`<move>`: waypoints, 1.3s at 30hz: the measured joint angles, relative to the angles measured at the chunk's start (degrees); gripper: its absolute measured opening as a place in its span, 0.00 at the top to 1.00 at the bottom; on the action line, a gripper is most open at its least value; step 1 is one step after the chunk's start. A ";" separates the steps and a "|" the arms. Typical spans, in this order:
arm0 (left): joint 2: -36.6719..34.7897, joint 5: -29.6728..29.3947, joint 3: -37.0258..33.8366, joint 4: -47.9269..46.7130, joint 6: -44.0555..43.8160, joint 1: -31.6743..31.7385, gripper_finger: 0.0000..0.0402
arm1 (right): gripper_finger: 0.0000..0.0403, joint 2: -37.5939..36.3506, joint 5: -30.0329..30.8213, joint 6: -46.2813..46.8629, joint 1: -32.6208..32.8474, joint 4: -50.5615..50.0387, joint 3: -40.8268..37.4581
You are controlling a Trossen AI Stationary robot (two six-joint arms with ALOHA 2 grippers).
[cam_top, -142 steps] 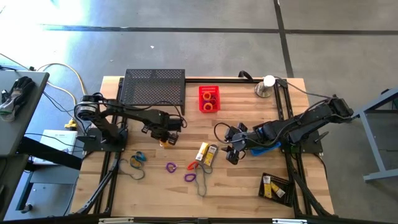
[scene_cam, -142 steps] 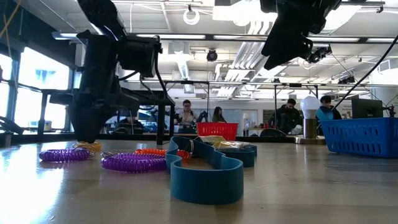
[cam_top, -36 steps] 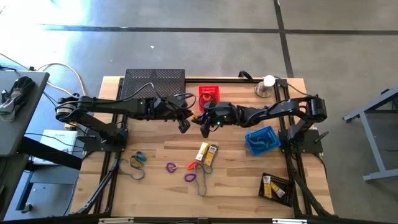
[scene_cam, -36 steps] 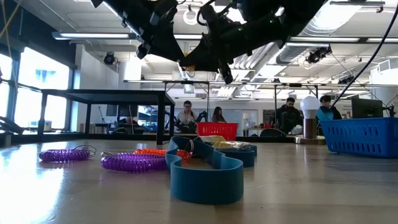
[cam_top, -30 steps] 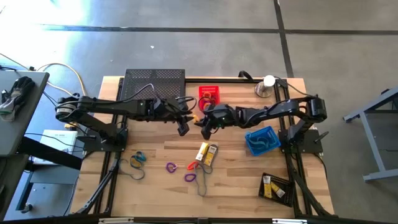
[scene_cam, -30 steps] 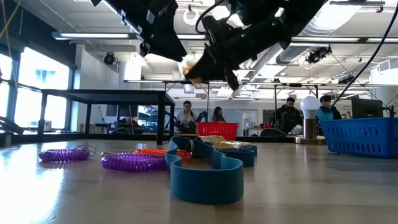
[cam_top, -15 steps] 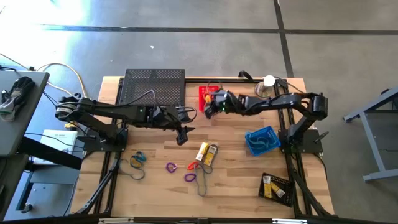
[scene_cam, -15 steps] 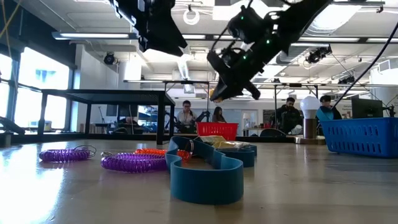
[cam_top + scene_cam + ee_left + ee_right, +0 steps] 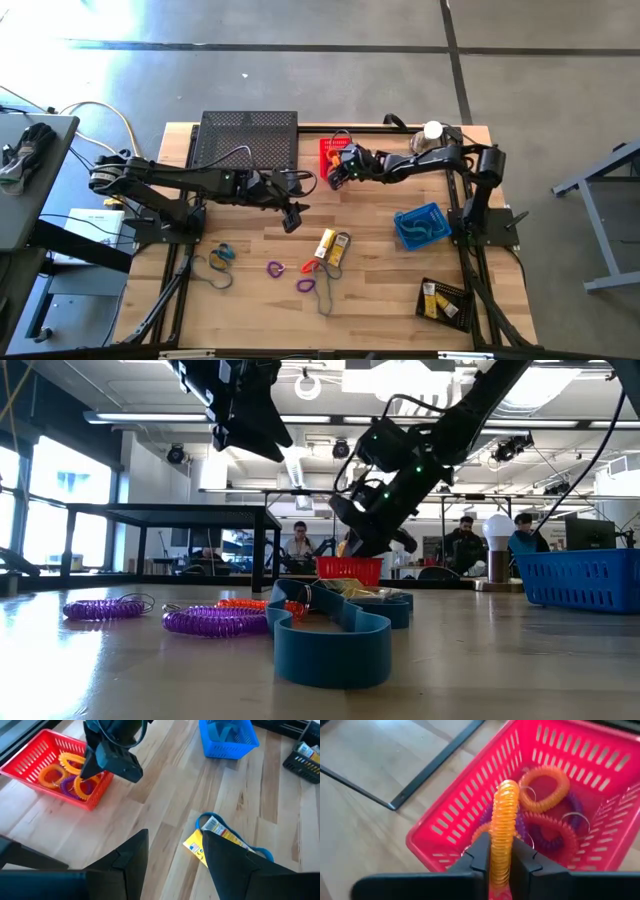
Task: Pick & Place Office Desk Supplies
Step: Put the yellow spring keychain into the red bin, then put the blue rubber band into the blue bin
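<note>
Right hand [image 9: 502, 852] over red basket [image 9: 337, 158], pinching orange coil loop [image 9: 503, 827]; more loops [image 9: 547, 827] inside. Left hand [image 9: 291, 216] spread, near basket. Yellow boxes [image 9: 332, 245] just beyond.

Basket [image 9: 336, 158] sits at surface [image 9: 380, 270] rear centre, coils [image 9: 547, 815] inside, shelf [image 9: 248, 138] to its left. Right gripper [image 9: 336, 176] over basket's near edge. Left gripper [image 9: 292, 217] mid-surface, boxes [image 9: 332, 246] just beyond it. Bin [image 9: 421, 225] right.
</note>
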 joint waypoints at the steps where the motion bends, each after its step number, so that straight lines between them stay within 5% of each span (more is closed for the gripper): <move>1: 0.00 0.00 0.00 0.04 -0.09 0.00 0.55 | 0.90 0.02 0.44 -0.09 0.02 0.23 0.00; 15: 0.00 0.07 0.00 -0.01 -0.26 0.00 0.55 | 0.48 -1.59 0.40 -6.06 -0.62 2.41 0.00; 26: 0.00 0.60 0.00 -0.01 -3.98 0.11 0.55 | 0.44 -8.97 -0.69 -9.01 -0.57 1.18 0.04; 39: 0.00 5.03 0.00 -2.26 -12.11 -2.89 0.55 | 0.45 -16.93 -32.59 -7.44 4.18 -12.89 0.00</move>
